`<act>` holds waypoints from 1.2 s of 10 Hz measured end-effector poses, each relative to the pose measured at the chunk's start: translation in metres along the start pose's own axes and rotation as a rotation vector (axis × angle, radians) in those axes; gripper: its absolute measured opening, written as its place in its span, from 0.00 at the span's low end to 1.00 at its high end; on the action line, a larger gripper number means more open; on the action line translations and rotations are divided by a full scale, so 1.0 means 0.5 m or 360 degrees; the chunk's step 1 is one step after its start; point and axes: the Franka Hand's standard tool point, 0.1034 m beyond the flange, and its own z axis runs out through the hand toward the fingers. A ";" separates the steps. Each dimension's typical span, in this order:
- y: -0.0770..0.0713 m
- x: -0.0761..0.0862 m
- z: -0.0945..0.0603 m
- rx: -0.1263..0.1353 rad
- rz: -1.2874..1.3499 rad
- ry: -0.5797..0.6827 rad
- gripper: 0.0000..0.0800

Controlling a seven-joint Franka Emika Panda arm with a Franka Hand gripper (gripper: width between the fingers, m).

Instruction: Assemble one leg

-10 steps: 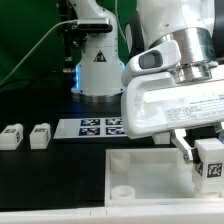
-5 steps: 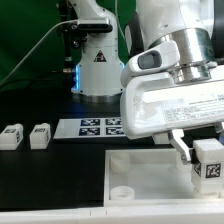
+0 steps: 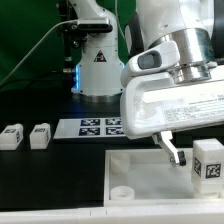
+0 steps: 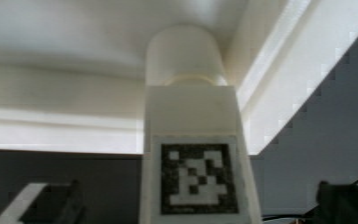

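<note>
- Leg (image 3: 208, 160): small white stubby block with a black-and-white square tag on the face toward the camera. It stands upright on the white panel (image 3: 150, 172), at the exterior view's right edge.
- Wrist view: its rounded end meets the panel; whether it sits in a socket I cannot tell.
- Gripper (image 4: 199, 198): fingers (image 3: 174, 152) spread, clear of the leg on both sides.
- Round socket (image 3: 121, 192) shows at the panel's near-left corner.
- Two more legs (image 3: 26, 136) lie on the table, far left.

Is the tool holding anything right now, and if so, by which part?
Nothing is held. The tool is open, its fingers standing apart from the leg on both sides; the leg stands by itself on the panel.
</note>
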 end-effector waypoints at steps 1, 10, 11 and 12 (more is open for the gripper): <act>0.000 0.000 0.000 0.0000 0.0000 0.0000 0.81; 0.004 0.033 -0.058 0.0015 0.0014 -0.0184 0.81; 0.003 0.034 -0.064 0.0026 0.0019 -0.0268 0.81; -0.002 0.036 -0.069 0.0058 0.0034 -0.0485 0.81</act>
